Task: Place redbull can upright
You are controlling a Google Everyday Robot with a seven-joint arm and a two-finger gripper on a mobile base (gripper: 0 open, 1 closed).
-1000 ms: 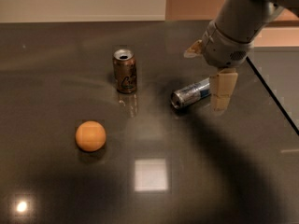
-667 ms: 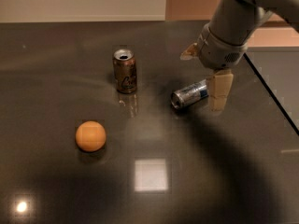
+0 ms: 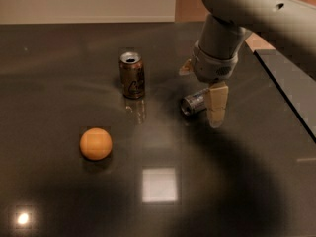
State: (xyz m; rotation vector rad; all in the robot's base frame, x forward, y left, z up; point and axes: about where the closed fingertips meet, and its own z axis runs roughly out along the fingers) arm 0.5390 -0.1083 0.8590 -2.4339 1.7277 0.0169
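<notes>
Redbull can (image 3: 193,104): lying on its side on the tabletop (image 3: 59,48), to the right of the brown can (image 3: 132,75) as the camera sees it and slightly nearer the camera; one round end is turned towards the brown can's side; not upright, so the task is not met.

Camera view: the claw (image 3: 200,97) hangs directly over the redbull can, at the end away from the brown can; its fingers are apart, one pale finger in front of the can and the other behind it; no clamp on the can is evident; an orange ball (image 3: 96,143) lies well apart, in front and to the left of the brown can.

Step in hand, recommendation: lower until both fingers straddle the can's body; close across the narrow width near mid-length, since a round can will likely roll out of an off-centre pinch; lift, turn the wrist until the can stands vertical, and set it down well apart from the brown can before releasing.

Change against the earlier frame: the claw has shifted towards the brown can and lower; the front finger now hides more of the can than before; redbull can, brown can and ball unmoved.
</notes>
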